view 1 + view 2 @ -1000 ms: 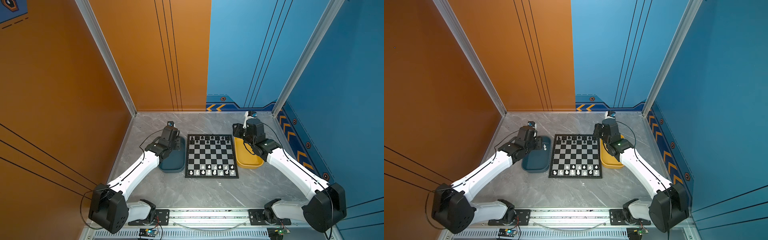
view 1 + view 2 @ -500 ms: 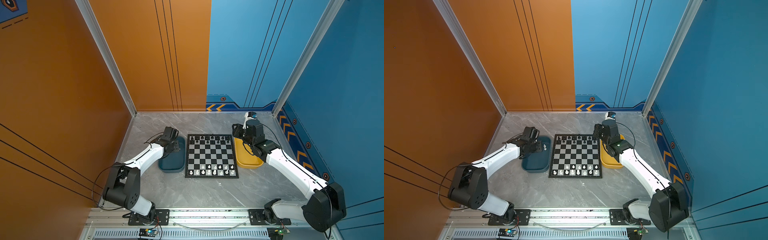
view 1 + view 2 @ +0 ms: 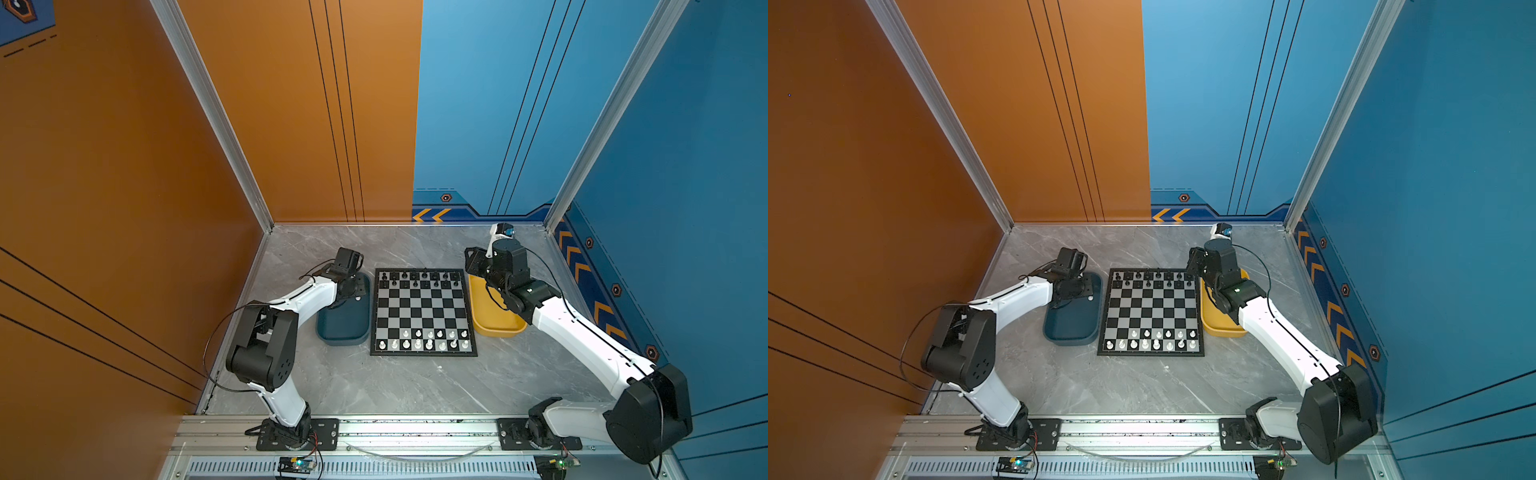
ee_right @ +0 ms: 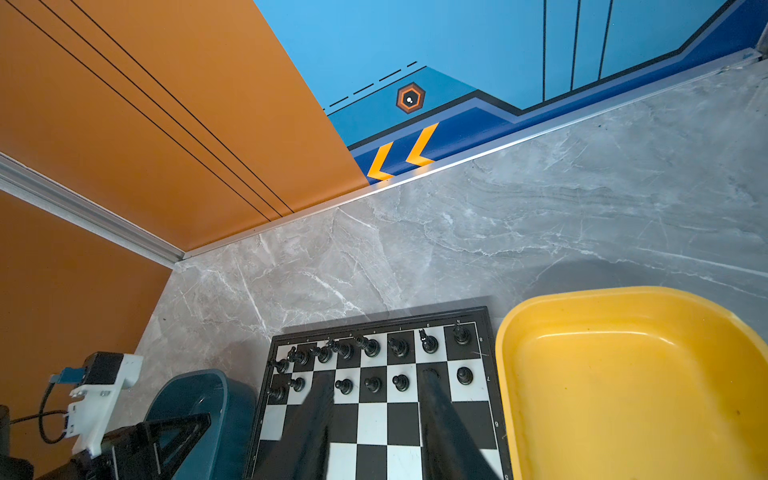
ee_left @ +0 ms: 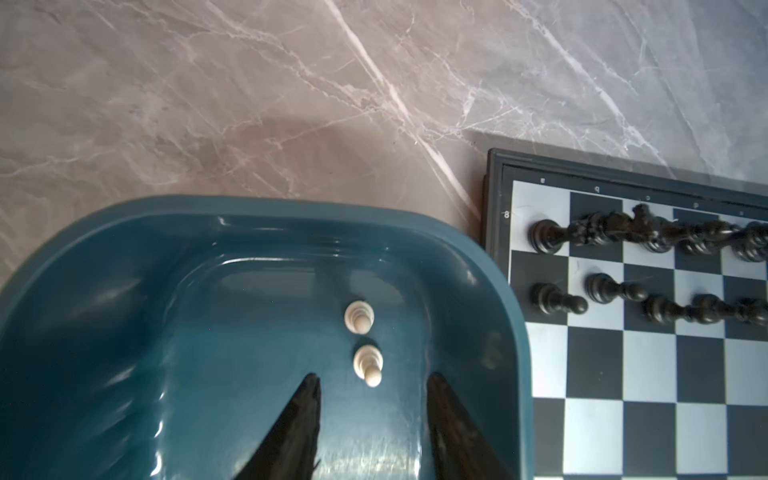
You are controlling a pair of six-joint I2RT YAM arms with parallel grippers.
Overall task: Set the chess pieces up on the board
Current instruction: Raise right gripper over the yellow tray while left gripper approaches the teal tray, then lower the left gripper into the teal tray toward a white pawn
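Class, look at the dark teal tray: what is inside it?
Two white pawns stand in the teal tray, just ahead of the open left gripper. The floor under its fingers is hidden.

A grey marble-patterned tabletop (image 3: 395, 386) forms the floor of a walled booth. A dark teal tray (image 3: 345, 328) sits left of centre and a yellow tray (image 3: 496, 326) right of centre, well apart. Both are oblong with rounded corners and raised rims, their long sides running near to far. Orange panels (image 3: 291, 124) cover the left wall and the left half of the far wall, and blue panels (image 3: 478, 104) cover the rest. Yellow chevrons (image 3: 432, 215) mark the dark blue skirting at the far edge. An aluminium rail (image 3: 415, 430) spans the near edge, with a small green-lit circuit board (image 3: 297, 462) just nearer than it.
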